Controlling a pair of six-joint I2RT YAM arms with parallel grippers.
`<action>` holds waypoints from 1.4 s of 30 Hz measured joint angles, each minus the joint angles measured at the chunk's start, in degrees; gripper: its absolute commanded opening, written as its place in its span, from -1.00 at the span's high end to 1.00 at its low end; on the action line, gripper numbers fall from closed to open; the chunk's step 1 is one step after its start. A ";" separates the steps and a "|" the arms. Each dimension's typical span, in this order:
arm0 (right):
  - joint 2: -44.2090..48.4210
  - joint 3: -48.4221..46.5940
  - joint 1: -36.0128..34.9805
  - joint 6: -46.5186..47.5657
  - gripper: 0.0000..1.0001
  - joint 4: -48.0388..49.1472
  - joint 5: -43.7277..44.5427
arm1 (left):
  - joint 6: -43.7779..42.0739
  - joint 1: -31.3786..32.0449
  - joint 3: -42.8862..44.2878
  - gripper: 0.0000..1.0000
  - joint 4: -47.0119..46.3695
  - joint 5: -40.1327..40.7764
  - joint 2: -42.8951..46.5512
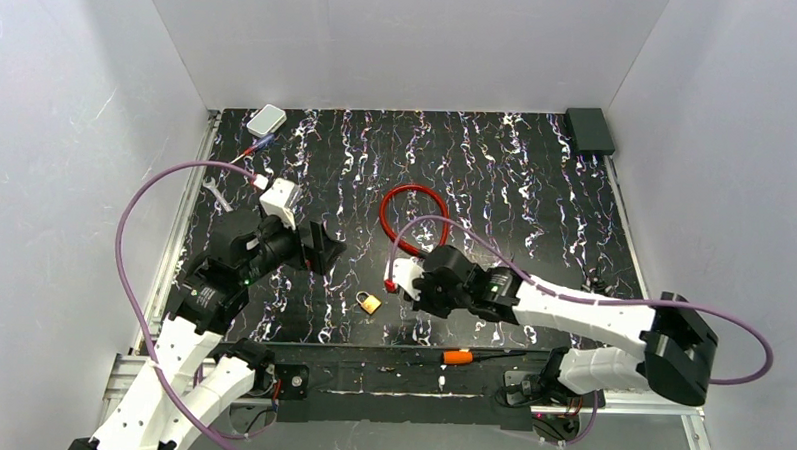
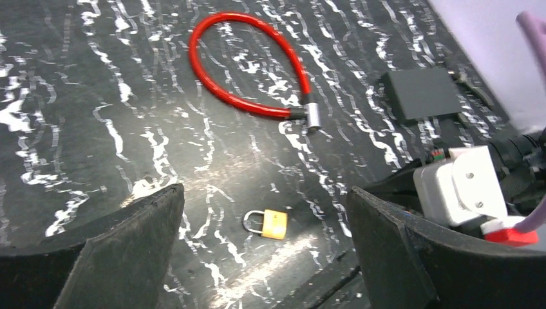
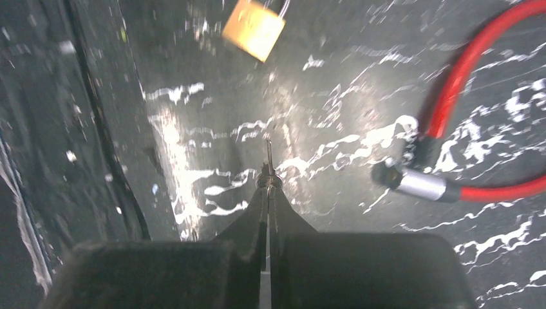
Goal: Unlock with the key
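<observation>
key (image 3: 268, 156) pinched in right tool (image 3: 266, 188), padlock (image 3: 254, 29) apart

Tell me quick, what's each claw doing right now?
Left claw: open, holding nothing.
Right claw: shut on the small silvery key.

padlock (image 3: 253, 29) cropped at top, blurry, red cable (image 3: 496, 192) cropped rt
</observation>
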State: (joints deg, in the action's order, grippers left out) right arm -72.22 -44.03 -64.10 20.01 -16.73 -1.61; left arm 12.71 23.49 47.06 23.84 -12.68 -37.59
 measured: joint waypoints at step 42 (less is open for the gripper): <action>3.32 -7.19 0.00 -34.84 0.97 22.11 -8.68 | 28.87 0.15 -15.66 0.32 -25.01 -24.49 1.25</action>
State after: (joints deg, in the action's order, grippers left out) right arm -68.90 -51.22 -64.10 -14.83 5.39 -10.28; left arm 41.58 23.64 31.40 -1.17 -37.17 -36.34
